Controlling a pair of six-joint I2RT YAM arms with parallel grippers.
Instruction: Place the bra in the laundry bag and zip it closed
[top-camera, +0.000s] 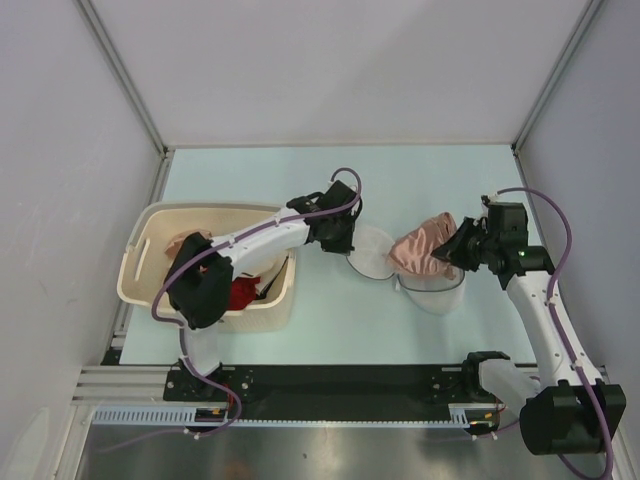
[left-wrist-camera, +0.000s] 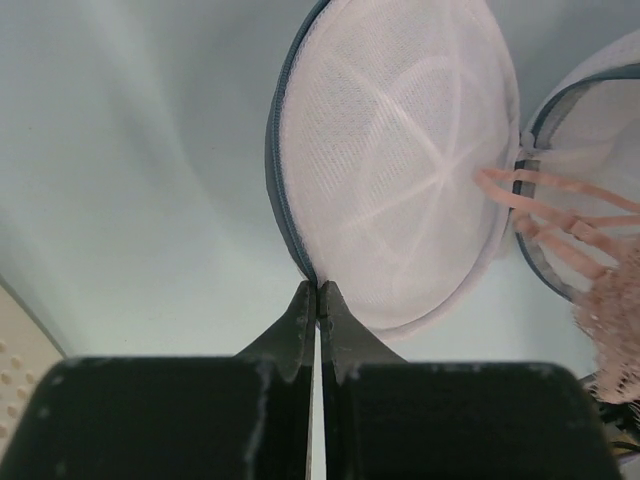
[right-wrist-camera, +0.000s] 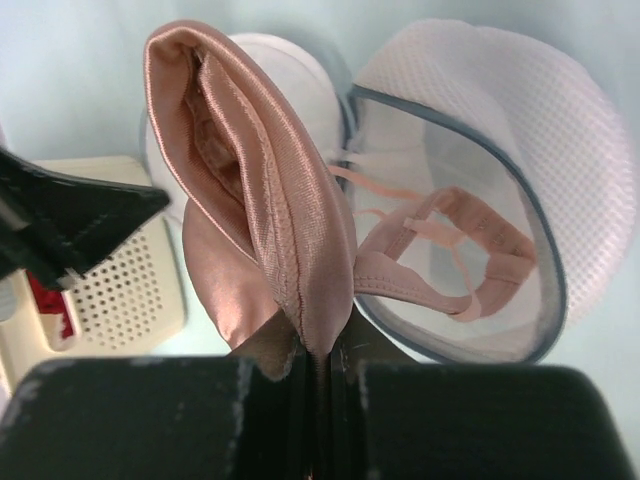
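The laundry bag (top-camera: 372, 255) lies open in two round mesh halves at the table's middle. My left gripper (top-camera: 345, 243) is shut on the dark zip rim of its left half (left-wrist-camera: 400, 170), fingertips pinched at the edge (left-wrist-camera: 318, 292). My right gripper (top-camera: 456, 250) is shut on the salmon-pink bra (top-camera: 420, 247) and holds it folded and upright over the right half (right-wrist-camera: 520, 160). The bra's cup (right-wrist-camera: 260, 180) rises from my right gripper (right-wrist-camera: 318, 345). Its straps (right-wrist-camera: 450, 250) hang into the right half and also show in the left wrist view (left-wrist-camera: 560, 215).
A cream plastic basket (top-camera: 150, 225) stands at the left, under my left arm, with a bright red garment (top-camera: 243, 295) and a pale pink cloth (top-camera: 184, 243) in it. Its perforated wall shows in the right wrist view (right-wrist-camera: 110, 285). Grey walls enclose the table.
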